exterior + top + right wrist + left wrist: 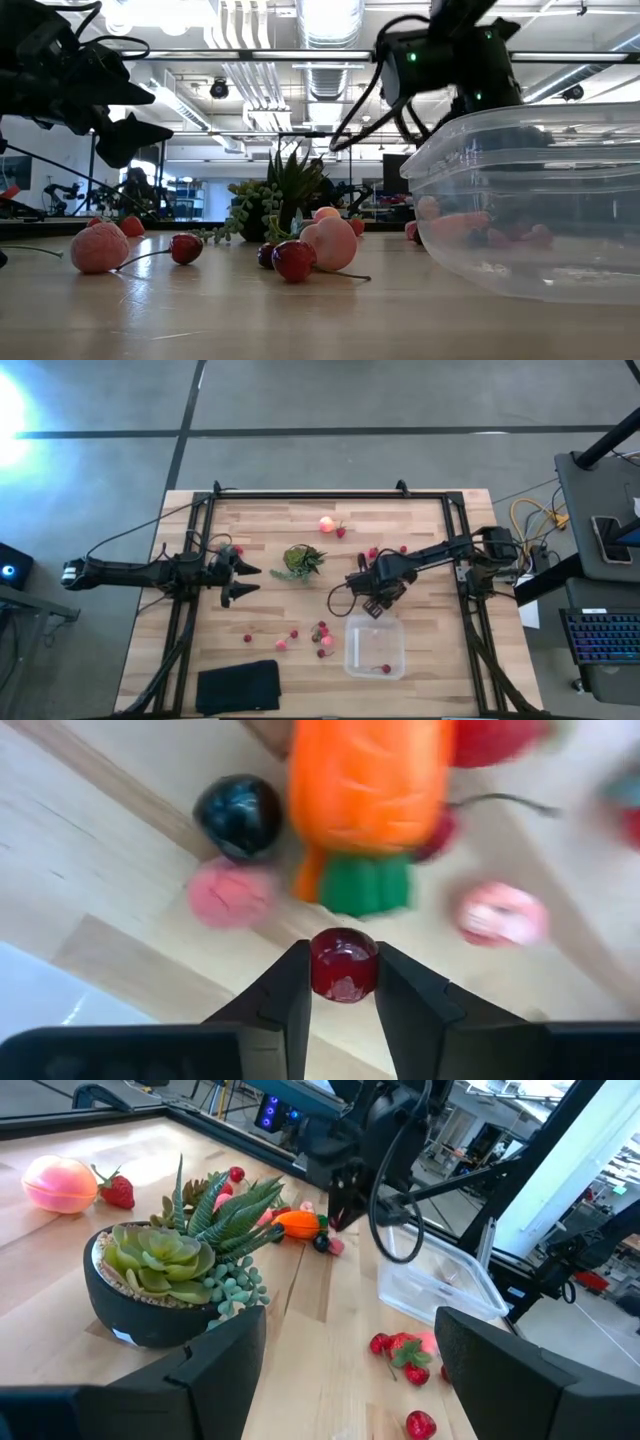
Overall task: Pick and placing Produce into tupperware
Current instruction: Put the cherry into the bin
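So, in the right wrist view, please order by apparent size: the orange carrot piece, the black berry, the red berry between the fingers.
1. Orange carrot piece, clearly largest.
2. Black berry.
3. Red berry, held in the right gripper; it sits nearer the camera and looks about like the black one, so their order is unsure.

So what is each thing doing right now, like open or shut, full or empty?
Right gripper: shut on a small dark-red cherry, near the box's far edge.
Left gripper: open, empty, beside the potted green succulent.
Clear plastic box: lidless, upright, one red piece inside.
Orange carrot piece: lying on the table.
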Controlling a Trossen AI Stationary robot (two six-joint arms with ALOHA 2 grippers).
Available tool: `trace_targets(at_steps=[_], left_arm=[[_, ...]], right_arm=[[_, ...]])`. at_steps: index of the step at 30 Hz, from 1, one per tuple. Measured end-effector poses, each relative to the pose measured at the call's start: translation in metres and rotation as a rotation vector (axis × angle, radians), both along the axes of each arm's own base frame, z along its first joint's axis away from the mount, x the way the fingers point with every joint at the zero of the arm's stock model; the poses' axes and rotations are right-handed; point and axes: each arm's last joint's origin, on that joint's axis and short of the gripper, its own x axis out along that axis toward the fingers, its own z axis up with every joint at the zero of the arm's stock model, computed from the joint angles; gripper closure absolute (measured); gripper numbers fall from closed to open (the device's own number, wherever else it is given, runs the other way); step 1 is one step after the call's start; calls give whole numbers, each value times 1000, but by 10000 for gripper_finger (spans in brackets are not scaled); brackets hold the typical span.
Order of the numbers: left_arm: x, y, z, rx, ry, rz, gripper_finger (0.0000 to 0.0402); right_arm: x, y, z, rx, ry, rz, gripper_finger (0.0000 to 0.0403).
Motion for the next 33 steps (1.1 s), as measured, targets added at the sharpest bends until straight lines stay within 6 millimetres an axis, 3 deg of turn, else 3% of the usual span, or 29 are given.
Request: trace_targets(at_steps=[6, 10, 15, 19, 24, 33], left_arm=[[0, 0, 0, 0, 0, 0, 125], [0, 0, 0, 0, 0, 0, 125], [0, 0, 0, 0, -1, 0, 125], [0, 0, 0, 0, 0, 0, 125], [0, 0, 0, 0, -2, 0, 125], [0, 0, 0, 0, 0, 0, 125]], right_arm=[[-3, -5, 48, -33, -66, 3, 314], [-6, -3, 79, 54, -174, -24, 317], [-13, 25, 101, 156, -232, -32, 312], [-17, 55, 100, 169, -214, -21, 314], [-11, 87, 82, 199, -224, 5, 312], [-2, 118, 57, 279, -174, 56, 307]])
